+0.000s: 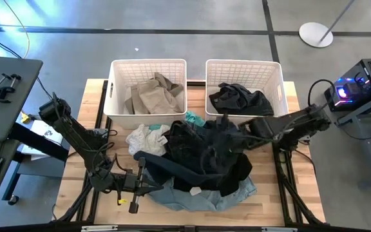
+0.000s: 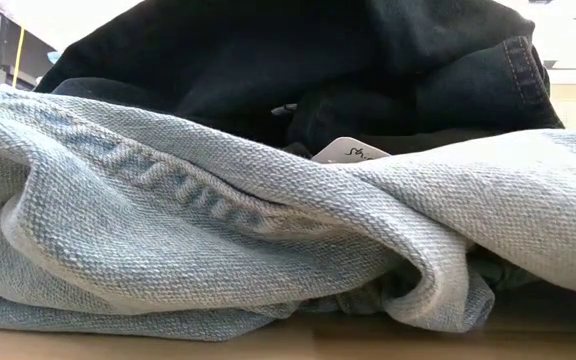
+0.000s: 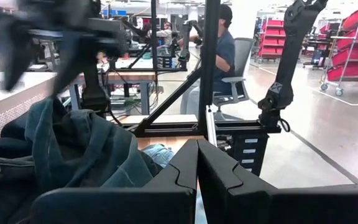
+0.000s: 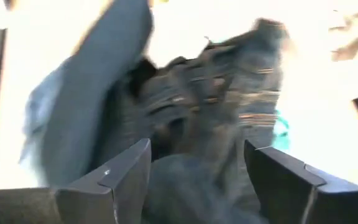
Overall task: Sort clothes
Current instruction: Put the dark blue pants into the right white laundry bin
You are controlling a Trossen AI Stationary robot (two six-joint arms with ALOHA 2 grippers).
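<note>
We are looking down on a wooden table [image 1: 76, 174] with two white baskets at its far edge. The left basket [image 1: 116, 90] is holding tan clothes [image 1: 153, 95], and the right basket [image 1: 277, 80] is holding a black garment [image 1: 240, 100]. In front of the baskets a mixed pile is lying in the middle of the table: a white piece [image 1: 148, 138], a bit of teal cloth [image 1: 195, 119], dark black clothes [image 1: 205, 151] on top, and light denim [image 1: 205, 196] at the near edge. From table height the denim [image 2: 218, 220] is filling the lower part of the picture and is hiding the arms (only a small white label [image 2: 353, 152] is showing between it and the black cloth).

We are seeing the right gripper [image 4: 194, 171] hanging over the dark clothes, its arm reaching in from the right side near the right basket. Its two fingers are standing wide apart, with dark cloth below them, and they are not closing on anything.

The left gripper [image 3: 197, 171] is held up high at the near left of the pile, its fingers pressed together with nothing between them. Beyond it, a person is sitting on a chair in the room.
</note>
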